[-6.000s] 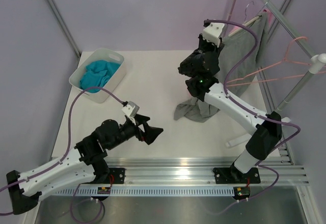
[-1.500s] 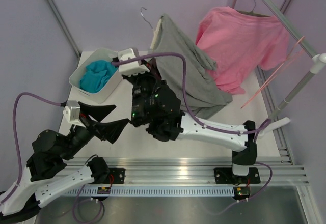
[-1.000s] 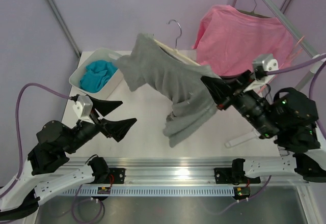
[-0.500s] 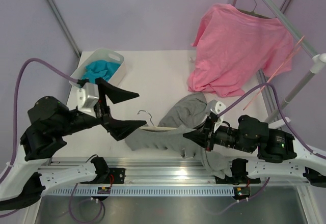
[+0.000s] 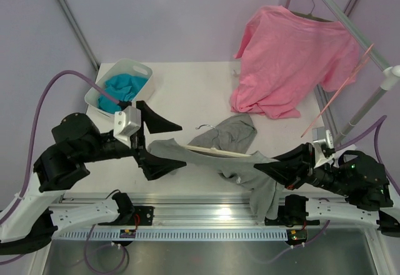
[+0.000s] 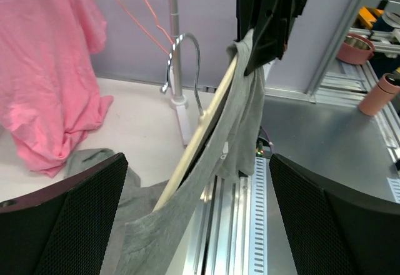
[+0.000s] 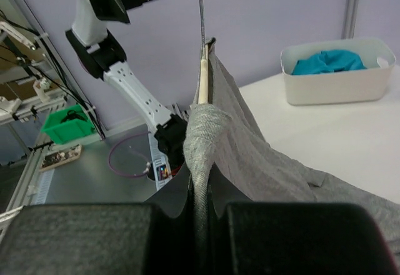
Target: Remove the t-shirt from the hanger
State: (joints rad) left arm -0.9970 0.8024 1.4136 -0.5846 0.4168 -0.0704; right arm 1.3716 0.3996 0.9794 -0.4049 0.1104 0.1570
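While right jaws stay clenched on the t-shirt, perhaps the hanger too, left jaws gaping, now astride it

We see our right gripper pinched tight on a fold of the grey t-shirt; the cream hanger rises from that fold, its silver hook above it; the shirt drapes rightward onto the white table; beyond, a white bin holds a teal cloth; the left arm stands behind the hanger.
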